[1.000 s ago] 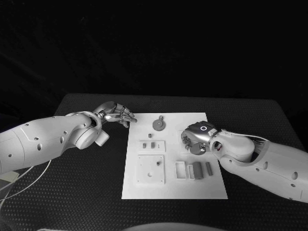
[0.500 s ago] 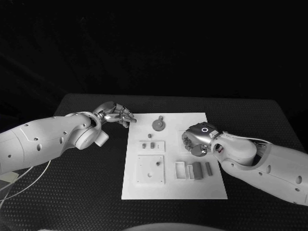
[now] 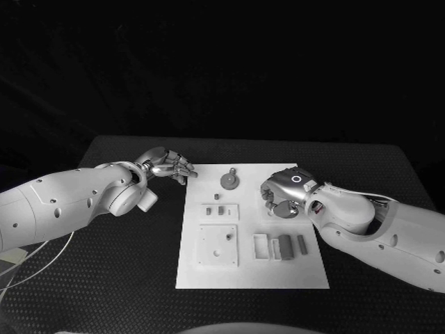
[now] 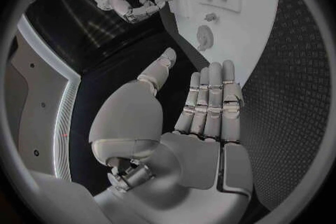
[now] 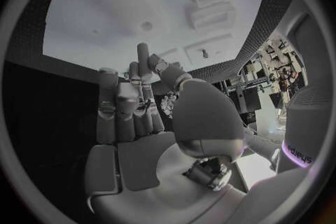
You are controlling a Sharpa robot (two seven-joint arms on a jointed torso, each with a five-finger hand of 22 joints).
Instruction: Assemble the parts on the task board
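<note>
The white task board [image 3: 252, 268] lies mid-table. On it are a round grey part [image 3: 229, 181], a small plate with pegs [image 3: 220, 209], a square plate [image 3: 218, 245] and grey cylinders lying on their sides. My right hand [image 3: 283, 195] hovers over the board's upper right area, fingers pointing down. In the right wrist view its thumb [image 5: 199, 117] folds toward the fingers [image 5: 129, 103], and I cannot tell whether a part sits between them. My left hand [image 3: 168, 165] hangs off the board's far left corner, fingers straight [image 4: 210, 101], thumb apart, holding nothing.
Black textured table [image 3: 112, 278] surrounds the board on all sides. The left wrist view shows the board [image 4: 245, 33] with the round part [image 4: 205, 37], and my right hand [image 4: 133, 3] beyond it.
My right hand has drifted a little toward the board's far edge. The left hand and the parts on the board stay as they were.
</note>
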